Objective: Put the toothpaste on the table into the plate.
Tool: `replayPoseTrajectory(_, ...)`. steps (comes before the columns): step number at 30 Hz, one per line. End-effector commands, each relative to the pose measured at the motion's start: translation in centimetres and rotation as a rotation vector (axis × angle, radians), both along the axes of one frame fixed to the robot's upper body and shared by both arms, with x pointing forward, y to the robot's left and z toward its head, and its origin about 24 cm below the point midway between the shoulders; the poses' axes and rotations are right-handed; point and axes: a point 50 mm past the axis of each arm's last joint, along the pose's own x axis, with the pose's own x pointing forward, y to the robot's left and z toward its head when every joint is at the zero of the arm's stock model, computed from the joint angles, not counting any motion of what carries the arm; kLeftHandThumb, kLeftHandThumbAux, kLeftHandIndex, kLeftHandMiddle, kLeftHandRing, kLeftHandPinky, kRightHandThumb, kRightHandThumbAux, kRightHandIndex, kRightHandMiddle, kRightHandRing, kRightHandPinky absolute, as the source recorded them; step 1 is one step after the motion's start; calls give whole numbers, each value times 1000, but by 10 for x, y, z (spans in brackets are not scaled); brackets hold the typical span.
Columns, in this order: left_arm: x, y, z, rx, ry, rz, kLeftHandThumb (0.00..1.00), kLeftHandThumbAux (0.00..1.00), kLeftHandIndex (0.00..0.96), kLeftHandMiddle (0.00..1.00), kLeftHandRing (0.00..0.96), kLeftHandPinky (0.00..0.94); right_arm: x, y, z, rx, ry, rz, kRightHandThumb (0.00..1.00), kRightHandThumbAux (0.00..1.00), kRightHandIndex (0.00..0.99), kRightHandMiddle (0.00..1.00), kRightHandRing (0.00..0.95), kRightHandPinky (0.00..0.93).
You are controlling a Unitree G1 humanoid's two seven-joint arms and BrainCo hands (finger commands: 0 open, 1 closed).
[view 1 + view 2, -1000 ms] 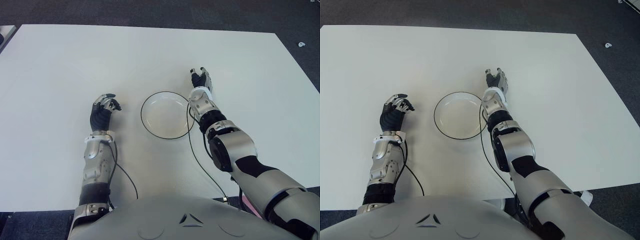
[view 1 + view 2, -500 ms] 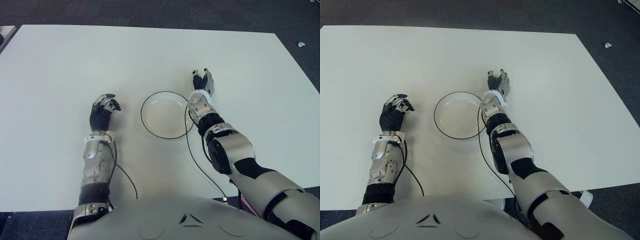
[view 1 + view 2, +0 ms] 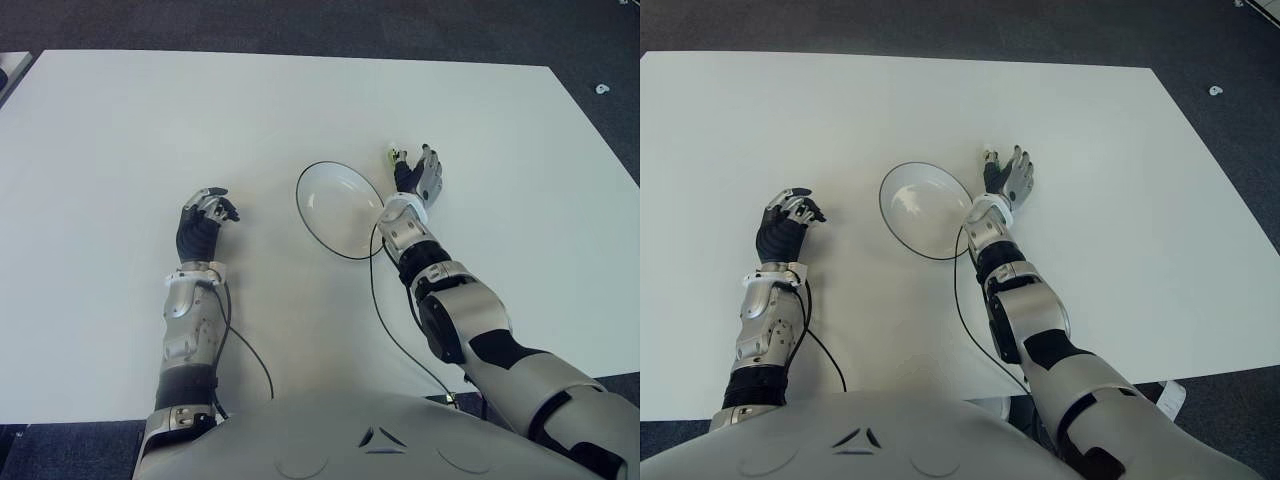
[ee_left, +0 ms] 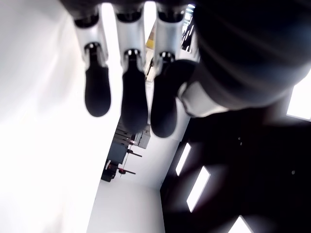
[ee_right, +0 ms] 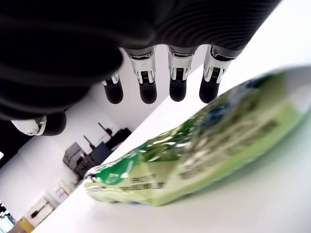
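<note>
L hand (image 3: 203, 222) idle, near-left of plate, fingers curled, holding nothing; no change vs 1 s ago.

Plate (image 3: 336, 211), centre of white table (image 3: 120, 130): has changed. Was lying flat w/ a round outline just left of R forearm; now outline is a tilted ellipse and it sits farther away and a bit right. Looks like one edge got lifted or shoved by R wrist/cable as the arm swung. Can't tell which edge is up.

R hand (image 3: 420, 177), just right of plate's far rim: has moved right and rolled over, fingers now spread and straight, clamped on nothing.

Toothpaste (image 5: 204, 150): green tube, lying on table under/just past R palm, fingers above it, not closed. In eye view only a small green end (image 3: 395, 155) shows by the thumb, just off the plate's far-right rim.

Judgement: grasp not yet made; plate disturbed, so drop target has shifted.

Writing: small dark print on tube, not legible. No brand readable.
</note>
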Motion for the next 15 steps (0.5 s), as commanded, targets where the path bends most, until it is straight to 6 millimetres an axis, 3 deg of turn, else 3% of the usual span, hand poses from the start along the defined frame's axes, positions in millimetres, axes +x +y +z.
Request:
replayPoseTrajectory(1,-24,0,-36,-69,206,16,716,713,435,606,596,563,-15,0,-10,-44,48,-21,625,179,0,0,0,0)
replayPoseTrajectory(15,-24,-1,-36,-67,195,-7,716,712,436,604,591,553,-31,4,3,-95,29,-30,663,203,0,0,0,0)
